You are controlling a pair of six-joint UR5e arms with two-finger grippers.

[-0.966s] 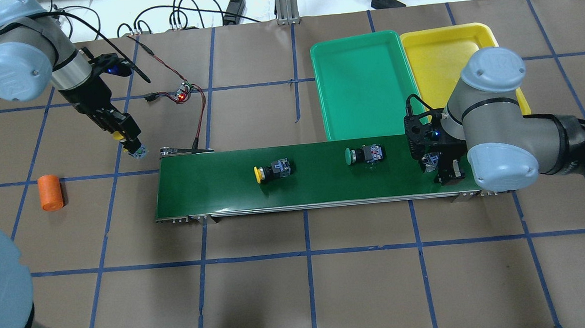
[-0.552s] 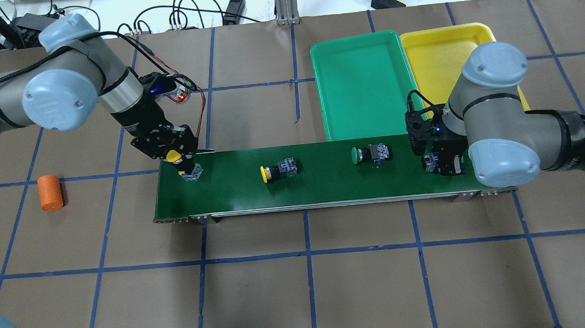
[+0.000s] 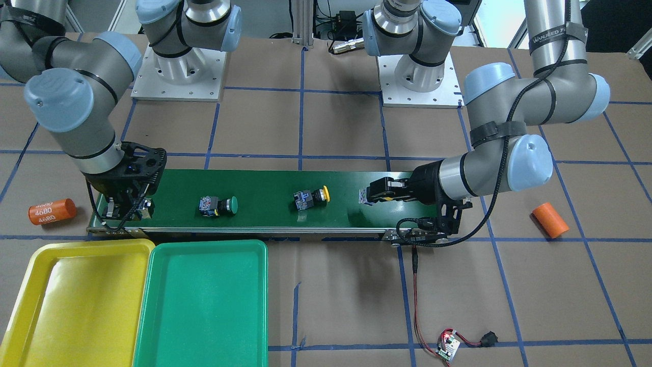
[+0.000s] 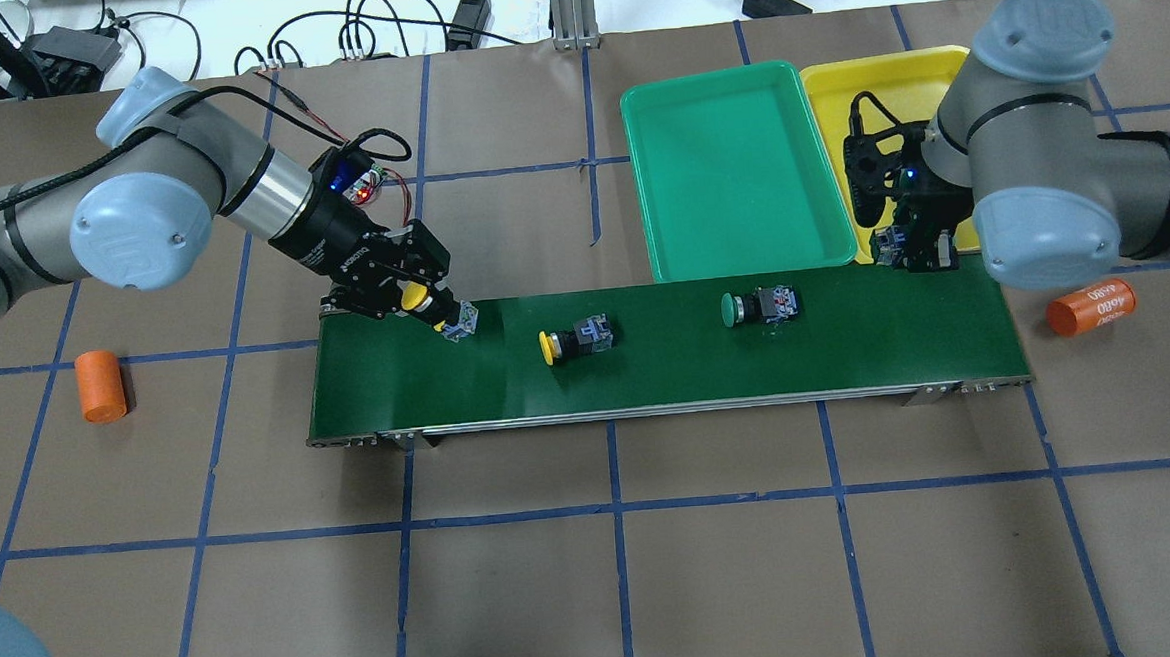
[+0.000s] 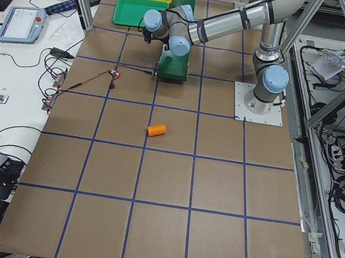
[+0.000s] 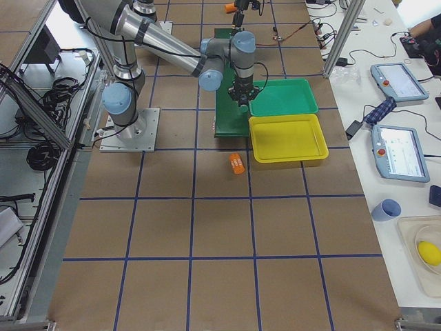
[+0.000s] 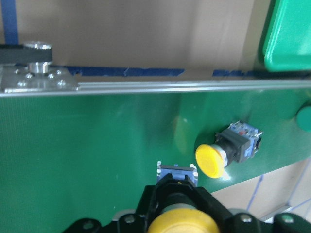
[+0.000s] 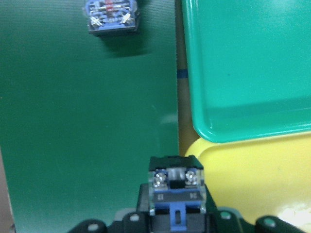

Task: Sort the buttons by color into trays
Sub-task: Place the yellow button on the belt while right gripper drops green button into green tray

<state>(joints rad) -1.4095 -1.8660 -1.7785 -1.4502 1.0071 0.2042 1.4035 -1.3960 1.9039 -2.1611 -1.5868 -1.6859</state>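
Observation:
My left gripper (image 4: 441,314) is shut on a yellow-capped button (image 4: 411,297) and holds it over the far left part of the dark-green conveyor belt (image 4: 667,369); the left wrist view shows its cap (image 7: 182,223). My right gripper (image 4: 909,248) is shut on a button (image 8: 177,187) whose cap is hidden, at the belt's far right corner by the yellow tray (image 4: 883,93). The green tray (image 4: 737,170) is next to it. A yellow button (image 4: 571,341) and a green button (image 4: 759,306) lie on their sides on the belt.
Orange cylinders lie on the table left of the belt (image 4: 100,386) and right of it (image 4: 1092,308). A small circuit board (image 4: 367,185) with a red wire sits behind the belt's left end, under my left wrist.
My left gripper carried the yellow button right, from off the belt to over its far left part. My right gripper moved its button back toward the yellow tray. Both loose buttons drifted right.

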